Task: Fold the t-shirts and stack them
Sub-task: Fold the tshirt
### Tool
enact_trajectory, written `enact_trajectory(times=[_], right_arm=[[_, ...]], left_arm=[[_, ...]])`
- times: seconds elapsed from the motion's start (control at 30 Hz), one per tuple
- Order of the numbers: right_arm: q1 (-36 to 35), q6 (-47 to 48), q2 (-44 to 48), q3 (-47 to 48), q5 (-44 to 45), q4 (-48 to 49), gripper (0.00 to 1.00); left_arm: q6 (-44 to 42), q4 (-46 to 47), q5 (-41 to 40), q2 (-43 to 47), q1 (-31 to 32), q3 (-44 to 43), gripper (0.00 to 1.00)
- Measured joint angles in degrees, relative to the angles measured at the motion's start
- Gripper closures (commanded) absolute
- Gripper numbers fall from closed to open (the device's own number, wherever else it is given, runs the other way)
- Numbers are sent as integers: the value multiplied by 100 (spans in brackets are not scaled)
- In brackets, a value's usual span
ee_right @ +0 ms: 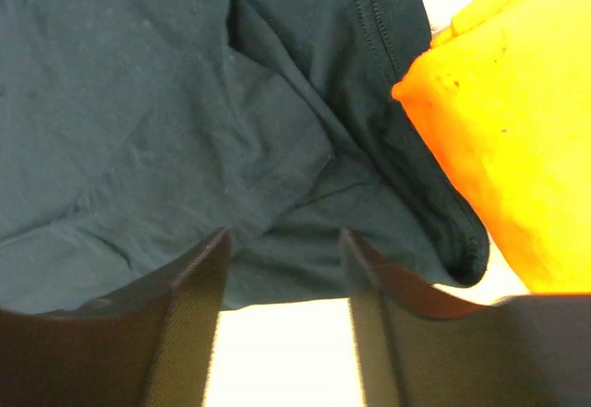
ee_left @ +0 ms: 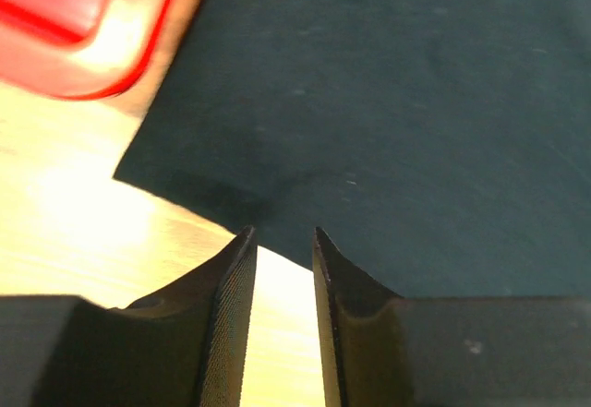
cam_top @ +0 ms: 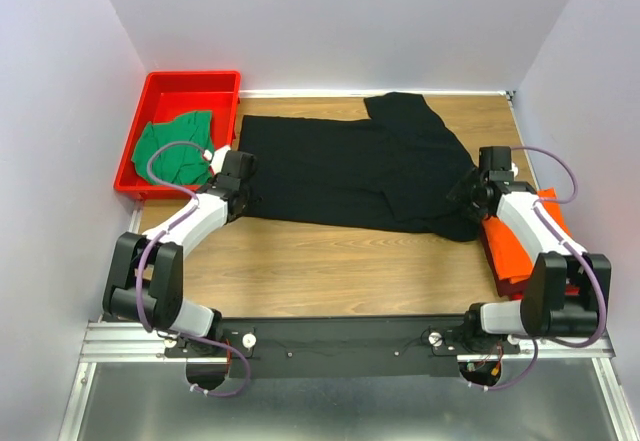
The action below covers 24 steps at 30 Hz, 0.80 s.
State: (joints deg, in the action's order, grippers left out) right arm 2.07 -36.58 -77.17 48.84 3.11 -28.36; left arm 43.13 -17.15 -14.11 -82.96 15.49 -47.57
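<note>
The black t-shirt [cam_top: 360, 171] lay spread on the bench [cam_top: 330, 271], its near hem just ahead of both sets of fingertips. The left gripper [ee_left: 282, 236] stood narrowly apart at that hem, holding nothing, with the green t-shirt [cam_top: 175, 151] in the red tray [cam_top: 190, 79] ahead to its left. The right gripper [ee_right: 284, 233] stood wider apart at the rumpled hem, not clamped, with the folded orange t-shirt [ee_right: 503, 149] just beside it on its right.

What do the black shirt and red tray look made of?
The black short-sleeved t-shirt looks like soft matte cloth, perhaps cotton: creases, stitched hems. The red rectangular tray looks like glossy moulded plastic: smooth rim, bright highlights.
</note>
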Motion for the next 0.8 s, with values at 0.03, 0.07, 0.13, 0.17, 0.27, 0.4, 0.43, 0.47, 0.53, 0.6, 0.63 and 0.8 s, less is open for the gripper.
enact_trajectory(times=[0.03,0.07,0.13,0.17,0.27,0.4,0.43,0.47,0.53,0.6,0.63,0.8], right_arm=[[-4,-13,-81,39,11,13,51],[-4,-17,-129,48,20,24,52],[-11,-46,-356,55,31,63,57],[-11,-74,-420,55,33,70,57],[-13,-90,-649,55,33,162,59],[-13,-98,-774,55,42,264,60],[-13,-98,-793,55,46,293,60],[-13,-101,-807,55,55,317,60],[-13,-103,-839,55,87,363,60],[-13,-105,-883,55,111,398,60],[-13,-105,-914,55,120,417,60],[-13,-105,-1071,55,210,492,60]], left_arm=[[-52,17,98,52,2,-17,60],[-83,22,170,105,0,-48,60],[-168,20,306,190,0,-116,60],[-210,15,376,243,0,-168,60],[-365,-39,525,409,2,-437,60],[-564,-129,629,511,2,-837,60],[-612,-149,638,520,0,-931,60],[-673,-149,654,538,2,-1045,60],[-748,-170,673,564,0,-1145,60],[-820,-205,691,579,0,-1228,60],[-852,-236,699,579,2,-1272,60],[-1001,-258,710,579,0,-1410,60]])
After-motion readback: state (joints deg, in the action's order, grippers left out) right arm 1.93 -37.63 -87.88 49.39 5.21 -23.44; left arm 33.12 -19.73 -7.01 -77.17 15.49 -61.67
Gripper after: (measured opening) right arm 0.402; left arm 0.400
